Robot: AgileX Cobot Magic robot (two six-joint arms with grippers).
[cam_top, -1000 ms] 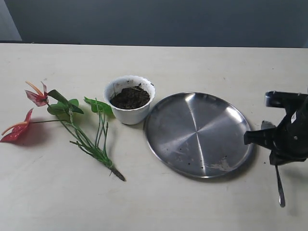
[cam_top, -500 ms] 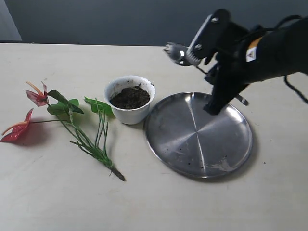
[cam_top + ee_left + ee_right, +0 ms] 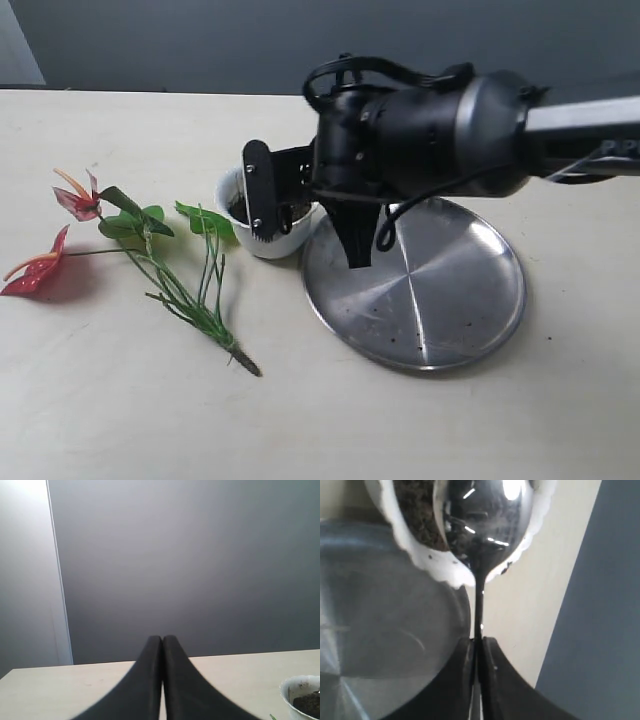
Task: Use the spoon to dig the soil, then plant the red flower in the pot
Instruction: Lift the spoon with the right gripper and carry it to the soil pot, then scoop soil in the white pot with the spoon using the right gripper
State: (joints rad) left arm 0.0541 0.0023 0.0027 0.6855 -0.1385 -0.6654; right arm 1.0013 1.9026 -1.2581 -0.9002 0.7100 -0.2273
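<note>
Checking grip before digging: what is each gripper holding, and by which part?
The right gripper pinches the spoon by its thin handle; the left gripper is shut on nothing.

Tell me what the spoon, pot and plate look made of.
Spoon: polished metal, likely steel; its bowl mirrors highlights. Pot: white glazed ceramic by the look, rim smudged with soil; could be plastic. Plate: shiny, brushed-looking steel, with radial sheen and soft reflections.

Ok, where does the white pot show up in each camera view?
Exterior: the pot sits left of centre, partly behind the right arm.
Left wrist: at the lower right corner.
Right wrist: at the top, behind the spoon.
Shared landmark: its dark soil.
</note>
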